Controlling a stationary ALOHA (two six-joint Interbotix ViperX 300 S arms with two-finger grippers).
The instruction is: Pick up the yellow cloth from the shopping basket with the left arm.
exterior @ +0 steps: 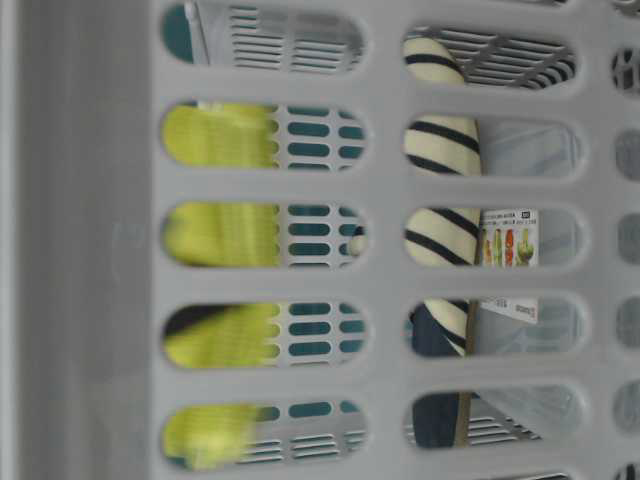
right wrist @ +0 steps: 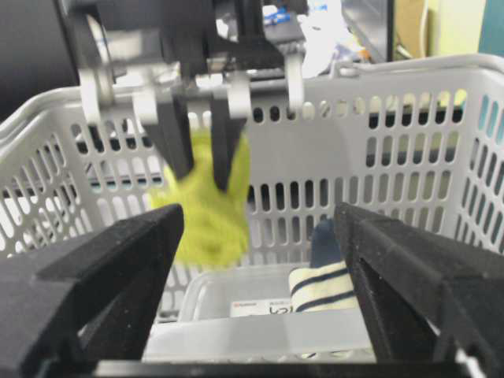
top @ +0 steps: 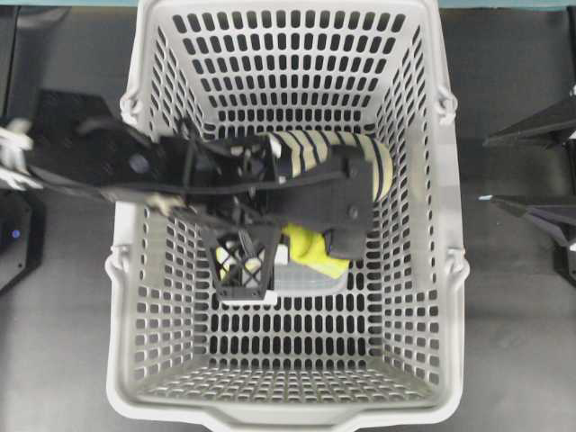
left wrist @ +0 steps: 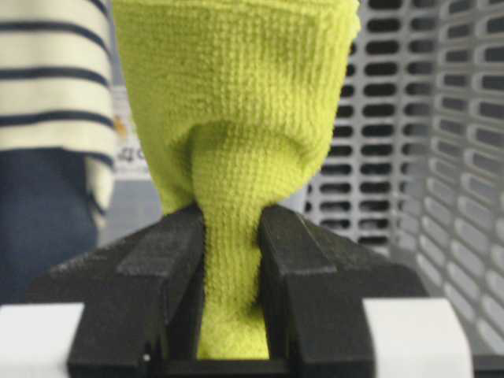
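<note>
My left gripper [left wrist: 232,260] is shut on the yellow cloth [left wrist: 236,94]; a pinched fold runs down between its black fingers [left wrist: 315,276]. Seen from the right wrist, the left gripper [right wrist: 201,150] holds the cloth [right wrist: 206,216] hanging clear above the basket floor. From overhead, the cloth [top: 310,250] peeks out under the left arm [top: 135,166], inside the shopping basket [top: 450,270]. Through the wall slots at table level the cloth [exterior: 215,235] shows as yellow patches. My right gripper [top: 484,170] stays outside the basket's right wall, open and holding nothing [right wrist: 258,216].
A cream slipper with navy stripes [top: 333,153] lies at the back of the basket under the left arm. A clear plastic container [right wrist: 260,315] with a label sits on the basket floor beneath the cloth. The slotted walls [exterior: 380,190] enclose the space on all sides.
</note>
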